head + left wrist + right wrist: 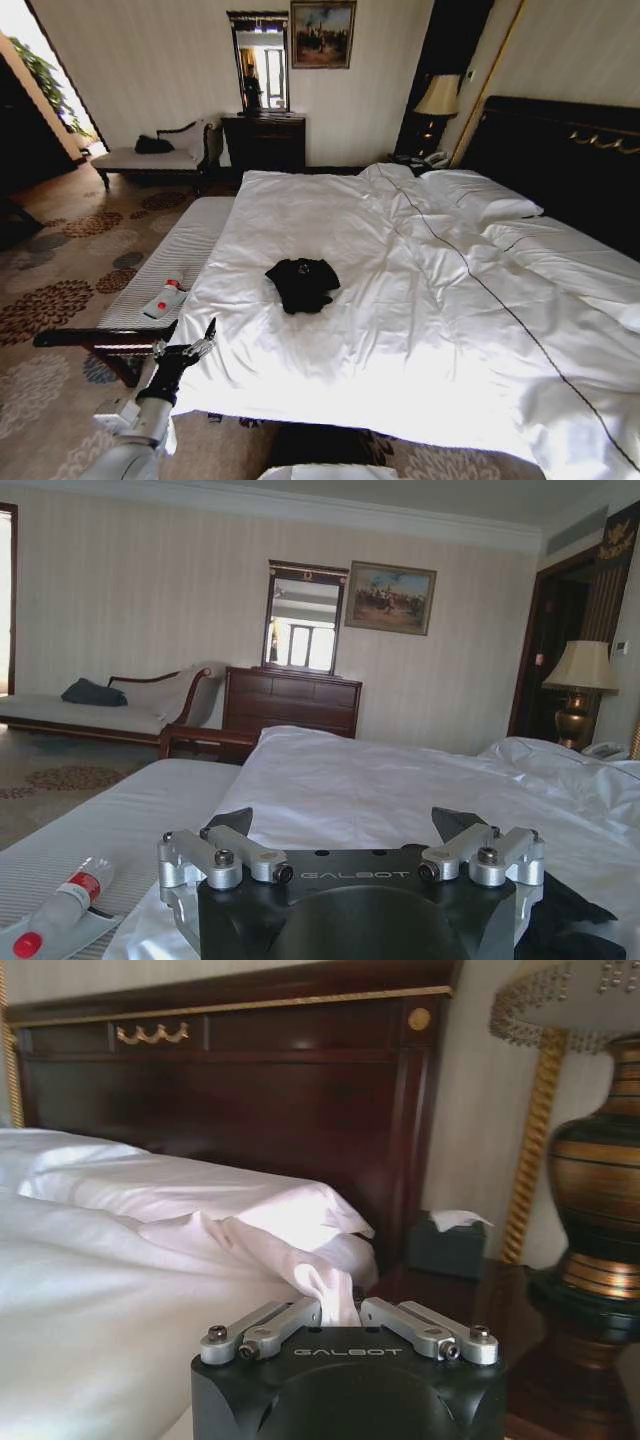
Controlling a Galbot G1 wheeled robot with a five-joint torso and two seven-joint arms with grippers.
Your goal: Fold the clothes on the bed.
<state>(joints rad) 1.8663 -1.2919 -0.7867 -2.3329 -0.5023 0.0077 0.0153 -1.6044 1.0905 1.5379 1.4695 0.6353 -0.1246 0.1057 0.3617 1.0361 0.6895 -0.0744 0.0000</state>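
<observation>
While the black T-shirt sits bunched up mid-bed on the white duvet, the left gripper hovers at the bed's near left corner, jaws wide and empty, and the right gripper has pinched white bedding.

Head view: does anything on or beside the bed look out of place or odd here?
The black T-shirt lies in a crumpled heap mid-bed, not spread flat. A small white bottle with a red cap lies on its side on the striped bench beside the bed. The left gripper hangs by the bed's edge, jaws open.
</observation>
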